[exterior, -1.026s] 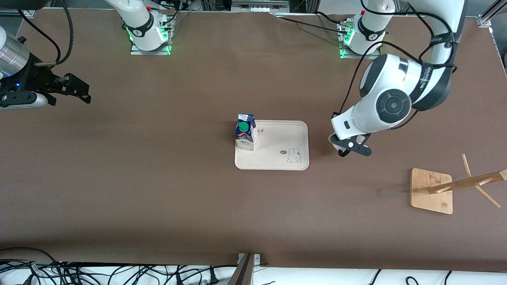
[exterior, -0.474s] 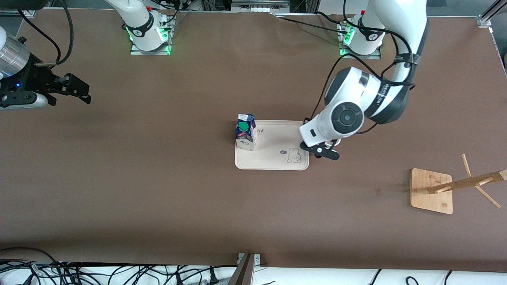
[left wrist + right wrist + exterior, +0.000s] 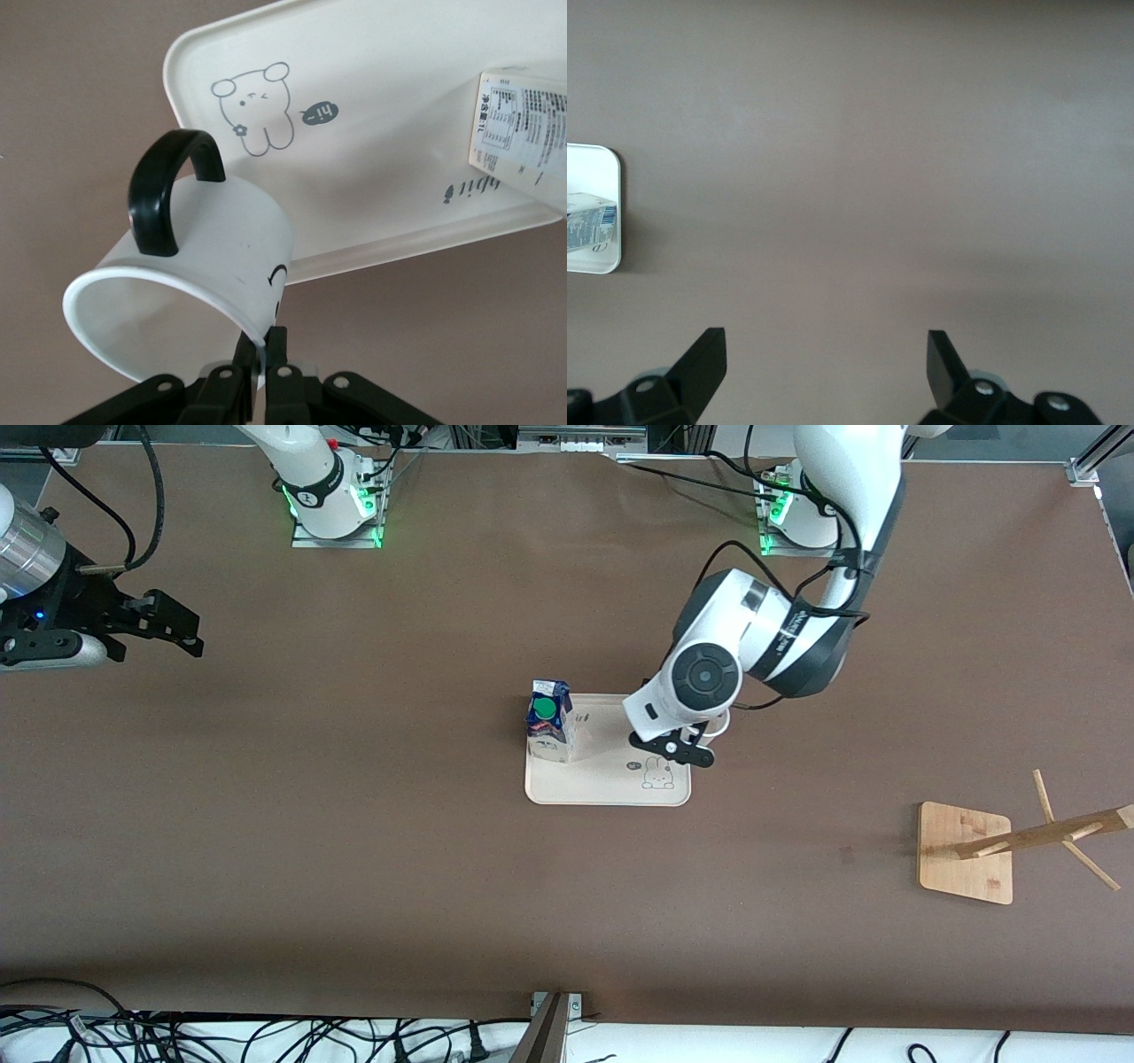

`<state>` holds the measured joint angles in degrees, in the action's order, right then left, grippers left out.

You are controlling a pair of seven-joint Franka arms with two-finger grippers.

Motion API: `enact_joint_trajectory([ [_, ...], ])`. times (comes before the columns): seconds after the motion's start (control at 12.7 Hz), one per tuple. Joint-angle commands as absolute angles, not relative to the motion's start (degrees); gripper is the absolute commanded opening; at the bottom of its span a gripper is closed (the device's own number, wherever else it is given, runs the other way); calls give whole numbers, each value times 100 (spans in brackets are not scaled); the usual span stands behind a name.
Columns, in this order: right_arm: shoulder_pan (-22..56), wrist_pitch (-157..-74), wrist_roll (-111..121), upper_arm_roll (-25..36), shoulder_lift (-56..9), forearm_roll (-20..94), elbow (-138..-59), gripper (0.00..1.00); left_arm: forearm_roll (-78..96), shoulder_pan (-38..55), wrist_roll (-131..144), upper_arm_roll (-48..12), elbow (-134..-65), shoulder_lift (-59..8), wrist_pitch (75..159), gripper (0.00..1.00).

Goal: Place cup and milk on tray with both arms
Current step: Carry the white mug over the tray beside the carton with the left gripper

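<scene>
**Left arm brings the cup over the tray**

Swinging in from the left arm's end of the table, the left arm has carried its load across since the earlier frames, when its gripper hung over bare table beside the tray; now the left gripper (image 3: 680, 749) is over the tray's (image 3: 611, 790) edge, above the rabbit drawing (image 3: 656, 774). The right arm has not shifted.

Count of things: one cup, one milk carton, one tray, one bamboo stand, two arms.

One cup (image 3: 190, 274), white with a black handle, is pinched by its rim between the closed fingers of the left gripper (image 3: 260, 372); it hangs tilted, mouth toward the wrist camera, above the tray's (image 3: 372, 252) rim near the rabbit drawing (image 3: 255, 111). In the front view the arm hides most of it.

One milk carton (image 3: 549, 731) stands upright in the tray, at the corner toward the right arm's end and farther from the front camera, its green cap (image 3: 544, 708) showing. In the left wrist view only part of the milk carton (image 3: 524, 137) is seen.

One bamboo stand (image 3: 967, 852) with pegs sits well apart from the tray, toward the left arm's end and nearer the front camera.

Waiting at its own end of the table, the right gripper (image 3: 173, 631) is over bare table, jaws spread wide and holding nothing; its wrist view shows the right gripper (image 3: 824, 372) fingers apart, with a tray corner (image 3: 611, 159) at the edge.
</scene>
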<state>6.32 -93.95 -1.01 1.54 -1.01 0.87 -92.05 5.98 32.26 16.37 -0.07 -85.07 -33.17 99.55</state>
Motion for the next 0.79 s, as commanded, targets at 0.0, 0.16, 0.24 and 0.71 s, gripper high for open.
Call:
enact_joint_trajectory([
  [0.0, 606, -9360, -105, 141, -158, 18, -9070, 100, 694, 3392, 2082, 53, -7841, -3840, 9861, 0],
  [0.16, 606, -9360, -105, 141, -158, 18, -9070, 100, 843, 3393, 2171, 53, -7840, -3850, 9940, 0],
  [0.24, 606, -9360, -105, 141, -158, 18, -9070, 100, 879, 3401, 2180, 53, -7822, -3858, 9940, 0],
  [0.71, 606, -9360, -105, 141, -158, 26, -9070, 100, 879, 3533, 2302, 62, -7542, -4270, 10011, 0],
])
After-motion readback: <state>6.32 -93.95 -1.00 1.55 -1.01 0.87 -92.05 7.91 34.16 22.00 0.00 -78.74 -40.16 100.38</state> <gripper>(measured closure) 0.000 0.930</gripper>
